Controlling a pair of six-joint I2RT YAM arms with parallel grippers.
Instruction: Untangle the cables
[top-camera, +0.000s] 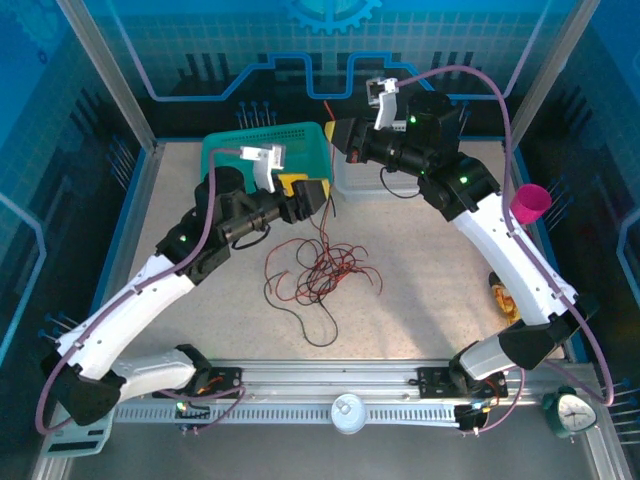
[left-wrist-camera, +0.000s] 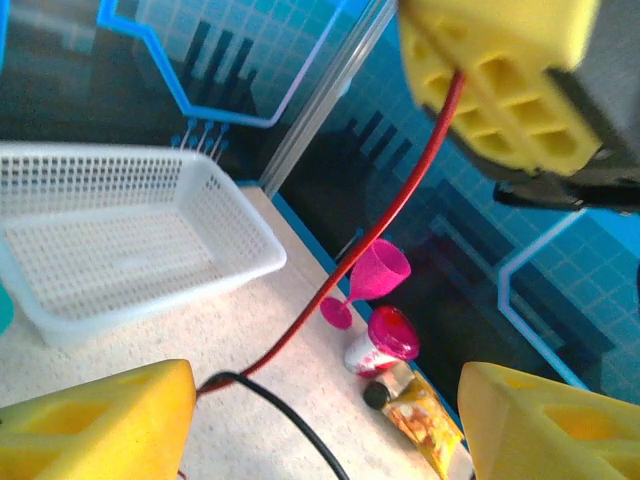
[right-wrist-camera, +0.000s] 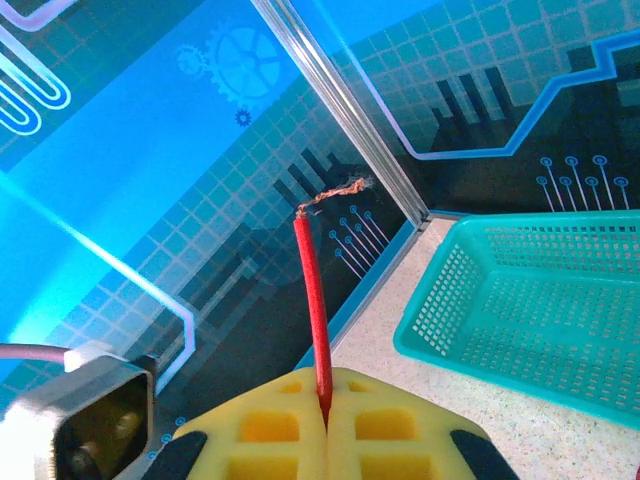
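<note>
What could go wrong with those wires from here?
The right gripper pinches the red cable close to its frayed end, so it might slip out. The left gripper stands open, so pulling could drag or tighten the tangle. A pink cup sits close beside the right arm and might get knocked.

The speckled table (top-camera: 420, 250) carries a teal basket (top-camera: 222, 150) at the far side, left of centre. A white basket (top-camera: 355, 185) sits just right of it, tangled cables (top-camera: 320, 272) (red and black) lie mid-table, and a pink goblet (top-camera: 530, 203) stands at the right edge.
</note>
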